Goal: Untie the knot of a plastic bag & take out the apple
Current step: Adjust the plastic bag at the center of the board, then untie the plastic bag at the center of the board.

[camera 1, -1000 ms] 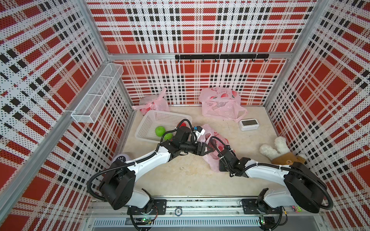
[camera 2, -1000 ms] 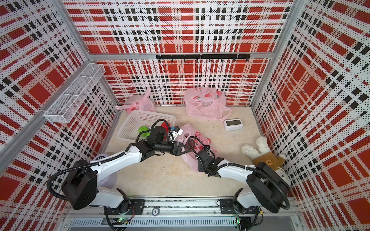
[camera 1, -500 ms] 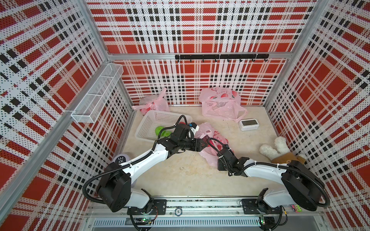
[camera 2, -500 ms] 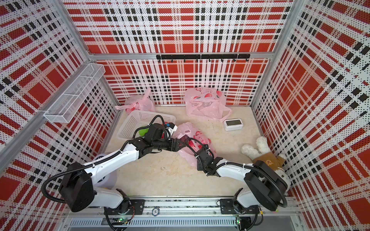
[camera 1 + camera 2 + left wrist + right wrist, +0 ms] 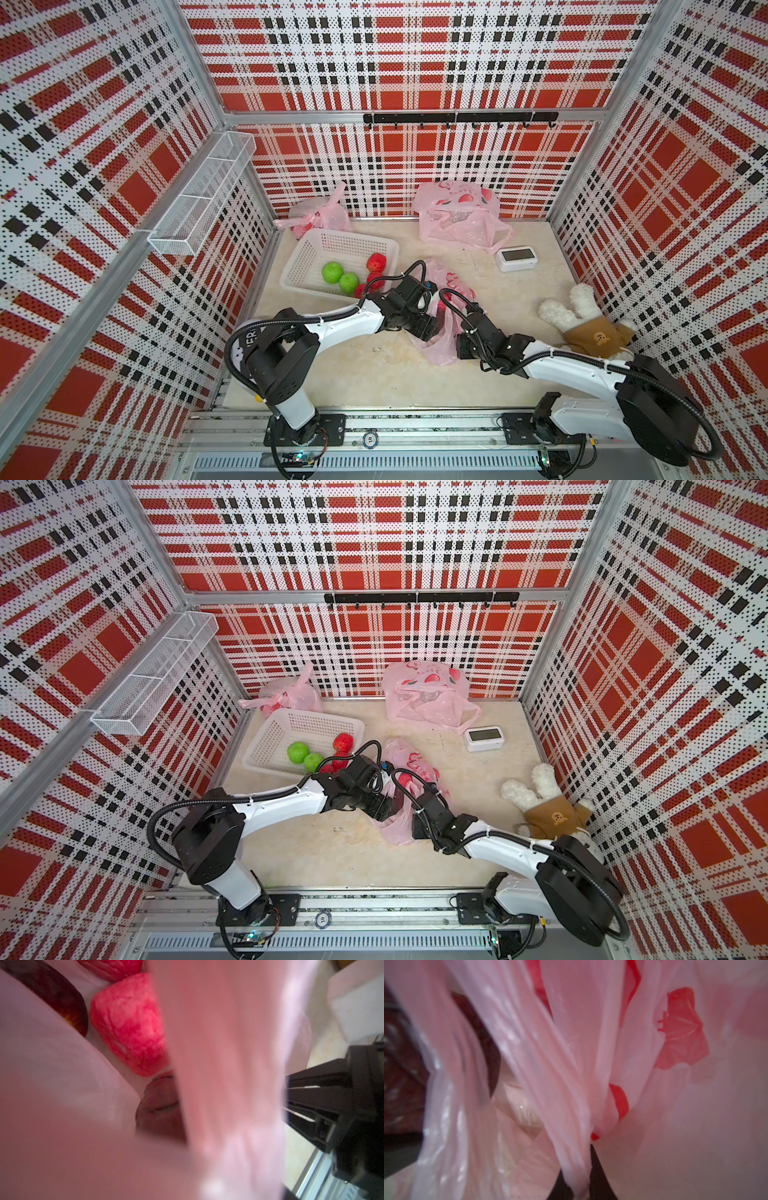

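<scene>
Plastic bag (image 5: 440,353), apple (image 5: 160,1105) inside: slip risk.
Right gripper (image 5: 579,1190) clamps it, grip may slip; left gripper (image 5: 432,326) well open, whether still opening unreadable, may snag.

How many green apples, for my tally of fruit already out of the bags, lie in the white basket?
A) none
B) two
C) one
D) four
B: in a top view two green apples lie side by side in the white basket, next to some red fruit.
</scene>
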`<move>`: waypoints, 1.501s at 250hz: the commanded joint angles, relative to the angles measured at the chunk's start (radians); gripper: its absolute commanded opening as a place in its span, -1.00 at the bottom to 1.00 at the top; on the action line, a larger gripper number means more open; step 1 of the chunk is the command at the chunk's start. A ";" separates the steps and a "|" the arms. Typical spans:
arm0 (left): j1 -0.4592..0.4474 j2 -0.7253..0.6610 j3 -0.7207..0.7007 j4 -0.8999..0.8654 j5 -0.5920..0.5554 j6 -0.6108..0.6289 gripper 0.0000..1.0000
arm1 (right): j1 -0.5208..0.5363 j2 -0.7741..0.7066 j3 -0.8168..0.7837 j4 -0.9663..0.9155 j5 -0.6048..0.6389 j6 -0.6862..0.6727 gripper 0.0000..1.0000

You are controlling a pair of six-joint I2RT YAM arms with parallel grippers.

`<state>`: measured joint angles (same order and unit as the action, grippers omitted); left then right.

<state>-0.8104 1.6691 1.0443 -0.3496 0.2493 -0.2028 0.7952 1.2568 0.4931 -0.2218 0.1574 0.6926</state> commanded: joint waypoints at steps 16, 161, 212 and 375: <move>0.023 -0.057 -0.002 -0.018 0.030 0.026 0.60 | -0.003 0.061 0.023 0.034 -0.013 0.011 -0.94; 0.146 -0.469 -0.248 0.034 0.149 -0.032 1.00 | -0.005 0.081 0.002 0.037 -0.009 0.028 -1.00; 0.009 -0.605 -0.240 -0.082 -0.012 0.035 0.44 | -0.006 0.084 0.004 0.044 -0.019 0.026 -1.00; -0.122 -0.005 0.032 0.108 -0.210 0.045 0.24 | -0.005 0.015 -0.059 0.052 -0.039 0.055 -1.00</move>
<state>-0.9474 1.6047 1.0504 -0.2760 0.1173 -0.1890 0.7940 1.2987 0.4618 -0.1761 0.1192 0.7273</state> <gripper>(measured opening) 0.601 0.050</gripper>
